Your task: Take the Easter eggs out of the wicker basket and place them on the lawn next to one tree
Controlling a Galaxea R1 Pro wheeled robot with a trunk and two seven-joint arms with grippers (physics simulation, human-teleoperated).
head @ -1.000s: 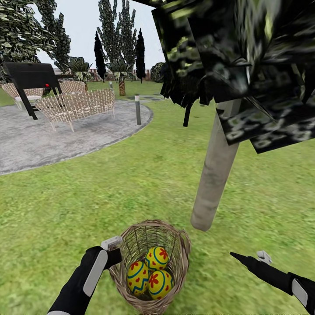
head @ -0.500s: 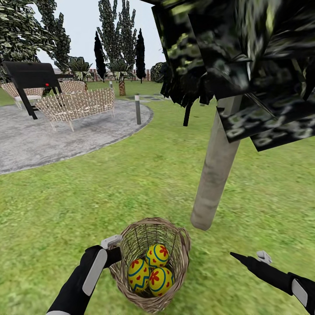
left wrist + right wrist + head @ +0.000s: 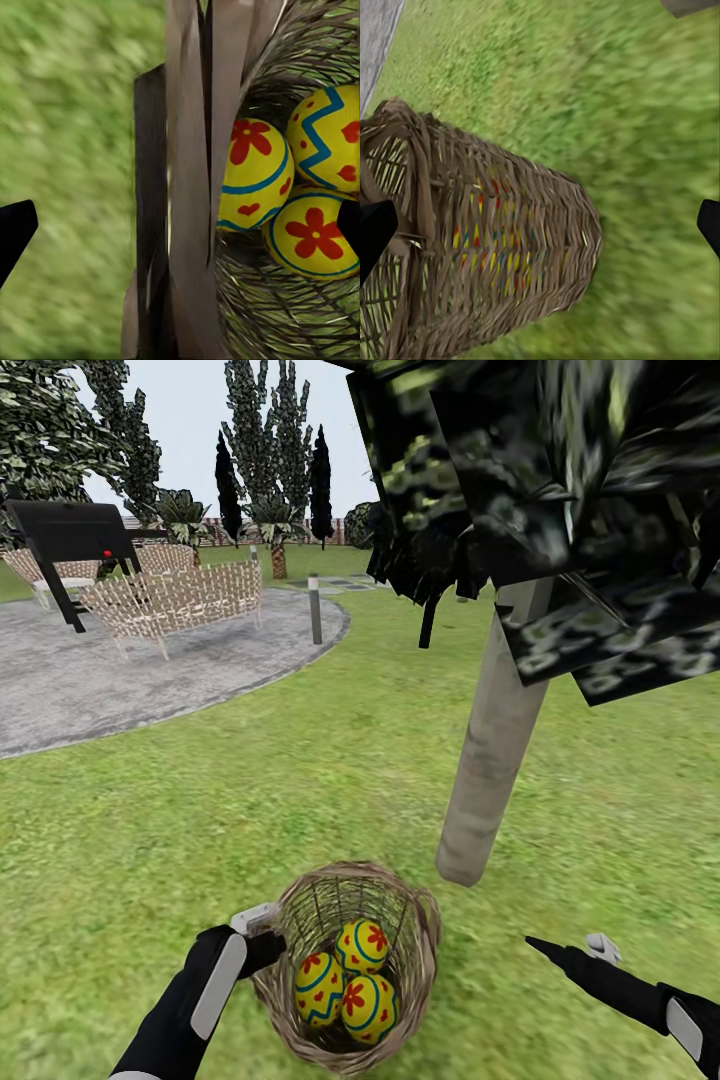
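Observation:
The wicker basket (image 3: 415,960) stands on the lawn (image 3: 250,790) just in front of me, holding three yellow Easter eggs: one at the back (image 3: 362,945), one on the left (image 3: 318,988) and one at the front (image 3: 368,1005). My left gripper (image 3: 262,932) is open and straddles the basket's left rim; in the left wrist view the basket wall (image 3: 187,187) stands between its fingers, with the eggs (image 3: 251,176) just inside. My right gripper (image 3: 575,948) hangs open over grass to the basket's right, and its view looks at the basket's outside (image 3: 495,247). The tree's pale trunk (image 3: 495,760) rises just beyond the basket.
The tree's dark canopy (image 3: 560,490) hangs low at the upper right. A grey gravel patio (image 3: 120,670) with wicker seats (image 3: 175,600), a black grill (image 3: 70,535) and a short post light (image 3: 315,610) lies at the far left. Grass stretches around the trunk.
My left gripper has edged slightly toward the basket. The basket has rocked a little to the right, and the eggs shifted with it. The right arm has not moved.

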